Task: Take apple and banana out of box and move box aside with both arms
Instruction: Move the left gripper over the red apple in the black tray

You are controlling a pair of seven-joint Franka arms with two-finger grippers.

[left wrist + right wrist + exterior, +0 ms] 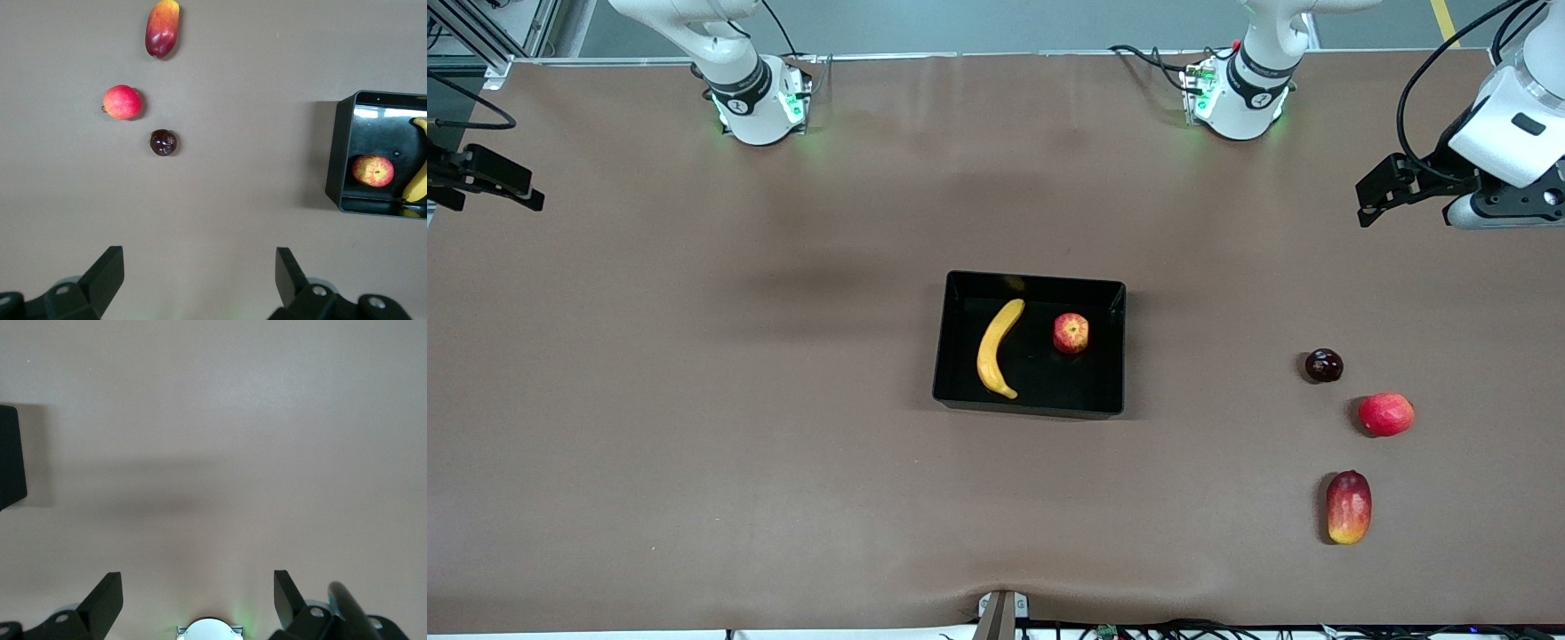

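The black box (pixel 1032 345) sits at the middle of the table (pixel 694 400) with the banana (pixel 997 348) lying in it front to back and the apple (pixel 1071 333) beside the banana, toward the left arm's end of the box (the two fruits are apart, not touching). Well away from the box toward the left arm's end of the table lie a dark plum (pixel 1323 365), a plain red fruit (pixel 1385 414) and a mango (pixel 1348 507), each nearer the front camera than the one before. The left gripper (pixel 199 279) hangs over bare table at that end, fingers spread and empty, while the right gripper (pixel 197 599) waits over bare table at the right arm's end, likewise spread and empty.
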